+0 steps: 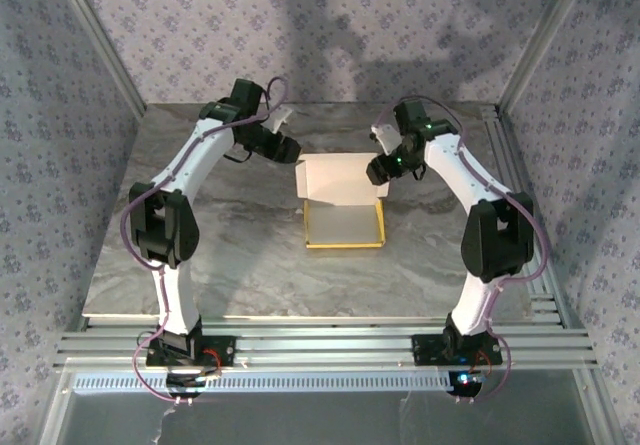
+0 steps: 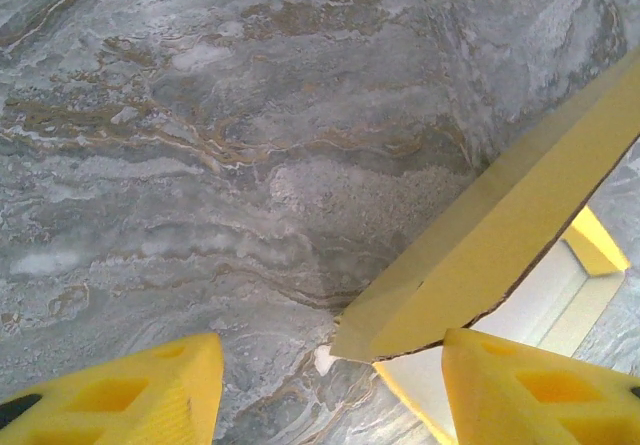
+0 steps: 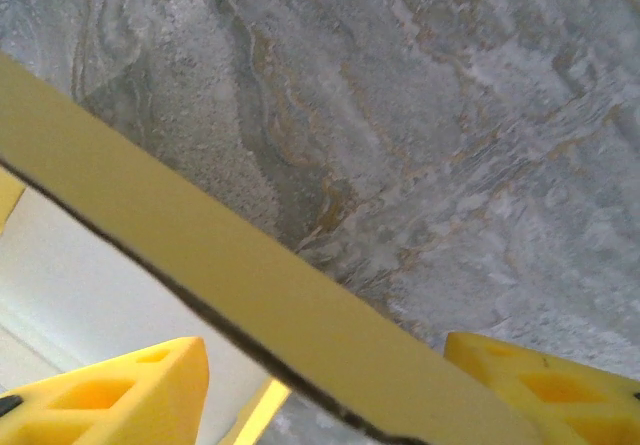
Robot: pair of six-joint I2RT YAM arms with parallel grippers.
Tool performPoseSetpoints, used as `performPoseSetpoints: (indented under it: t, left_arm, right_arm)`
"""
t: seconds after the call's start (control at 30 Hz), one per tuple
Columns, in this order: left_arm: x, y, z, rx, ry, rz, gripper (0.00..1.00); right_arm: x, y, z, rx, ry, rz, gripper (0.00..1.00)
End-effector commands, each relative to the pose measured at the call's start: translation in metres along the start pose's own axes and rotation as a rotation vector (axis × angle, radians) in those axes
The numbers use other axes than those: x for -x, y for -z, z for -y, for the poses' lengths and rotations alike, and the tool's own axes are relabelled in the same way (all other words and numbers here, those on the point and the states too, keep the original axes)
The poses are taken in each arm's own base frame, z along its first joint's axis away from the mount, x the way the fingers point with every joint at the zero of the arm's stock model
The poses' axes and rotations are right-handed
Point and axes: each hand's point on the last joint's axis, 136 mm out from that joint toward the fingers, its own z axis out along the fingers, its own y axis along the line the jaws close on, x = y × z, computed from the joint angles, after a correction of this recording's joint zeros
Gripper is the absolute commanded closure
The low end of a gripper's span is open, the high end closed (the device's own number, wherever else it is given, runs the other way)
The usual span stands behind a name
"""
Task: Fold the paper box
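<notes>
thin yellow-and-white card paper box: lies between both grippers, lid flap raised | left gripper: unclenched, flap corner just inside, rightward | right gripper: unclenched, straddles flap edge, nearer | flap long axis: spans gripper to gripper

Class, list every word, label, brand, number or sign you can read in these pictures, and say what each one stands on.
None can be read. The paper box is plain white and yellow card, the table is marbled grey, and the wallpaper carries a small flower pattern, no lettering.
</notes>
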Motion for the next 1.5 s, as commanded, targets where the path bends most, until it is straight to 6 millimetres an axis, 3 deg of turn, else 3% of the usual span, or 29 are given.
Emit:
performPoseSetpoints:
  t: [0.0,0.2,0.27,0.43,0.6,0.73,0.87,1.2,1.33,1.37,1.47]
  left_arm:
    - [0.004,0.009,-0.001,0.026,-0.067,-0.009,0.41]
    - [0.012,0.038,0.017,0.002,-0.078,0.108,0.4]
    - [0.011,0.047,0.022,0.003,-0.094,0.11,0.4]
    - [0.003,0.062,0.033,-0.003,-0.2,0.094,0.4]
    - [-0.01,0.05,0.043,-0.017,-0.336,0.054,0.38]
    - [-0.012,0.034,0.046,-0.019,-0.396,0.001,0.36]
    - [-0.017,0.019,0.05,-0.052,-0.415,-0.064,0.36]
    - [-0.017,-0.012,0.033,0.012,-0.453,-0.139,0.37]
    - [-0.025,-0.022,0.038,-0.029,-0.446,-0.167,0.4]
    - [-0.019,-0.02,0.04,-0.026,-0.455,-0.154,0.4]
    - [-0.02,-0.025,0.039,-0.025,-0.448,-0.173,0.45]
  right_arm:
    - [0.01,0.011,0.005,-0.052,0.064,-0.006,0.37]
    - [0.015,0.049,-0.005,-0.053,0.112,0.132,0.34]
    - [0.013,0.05,-0.004,-0.053,0.143,0.108,0.35]
    - [0.007,0.026,0.005,-0.067,0.183,0.022,0.37]
    - [0.012,0.018,0.014,-0.131,0.234,0.001,0.38]
    - [0.021,0.03,0.022,-0.187,0.259,0.035,0.37]
    - [0.022,0.042,0.015,-0.153,0.301,0.089,0.33]
    - [0.031,0.029,0.02,-0.086,0.336,0.077,0.33]
    - [0.032,0.027,0.016,-0.046,0.344,0.068,0.35]
    - [0.031,0.024,0.016,-0.043,0.342,0.058,0.37]
    - [0.025,0.016,0.017,-0.036,0.335,0.024,0.48]
